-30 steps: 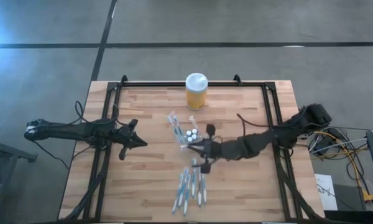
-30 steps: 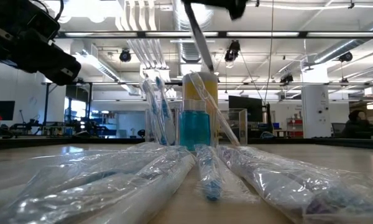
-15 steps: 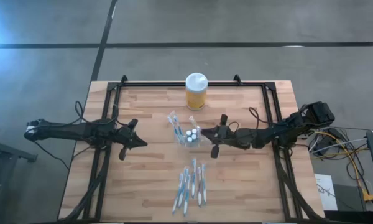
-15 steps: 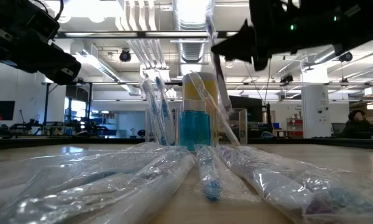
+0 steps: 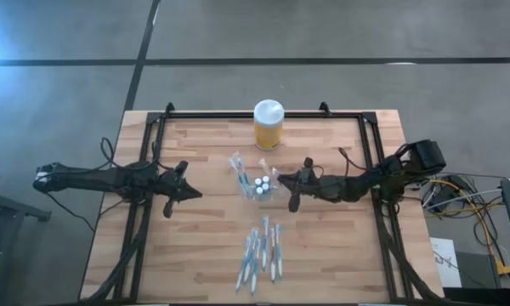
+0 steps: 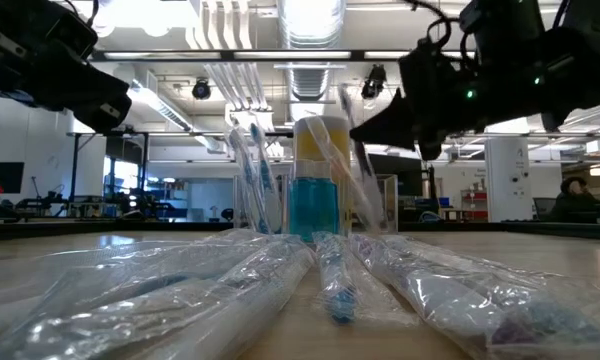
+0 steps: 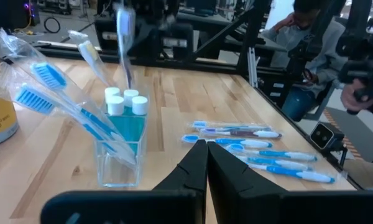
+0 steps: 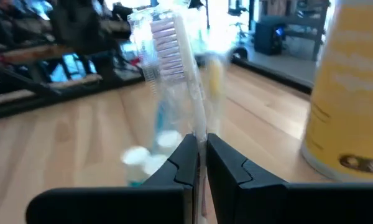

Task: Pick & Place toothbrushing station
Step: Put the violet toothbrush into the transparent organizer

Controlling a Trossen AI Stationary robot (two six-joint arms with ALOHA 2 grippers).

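Note:
The toothbrushing station is a clear holder standing upright mid-table, with white-capped tubes and wrapped toothbrushes sticking up from it; it also shows in the left wrist view and the low view. My right gripper is just right of it, shut on a clear-wrapped toothbrush. My left gripper waits shut and empty to the station's left, and shows in its own wrist view. My right gripper pinches the wrapped toothbrush's handle between its two fingers, coming level from the table's right. The toothbrush stands nearly upright, bristle head up, lifted off the table. Its lower end is by the station's top; whether it is inside cannot be told.
A yellow jar with a white lid stands at the far edge behind the station. Several wrapped toothbrushes lie in a row near the front edge. A black frame runs along the table's sides.
My right gripper has carried the wrapped toothbrush from above the row of toothbrushes toward the far edge and the station's right side. Over the last half second the toothbrush has come down beside the station.

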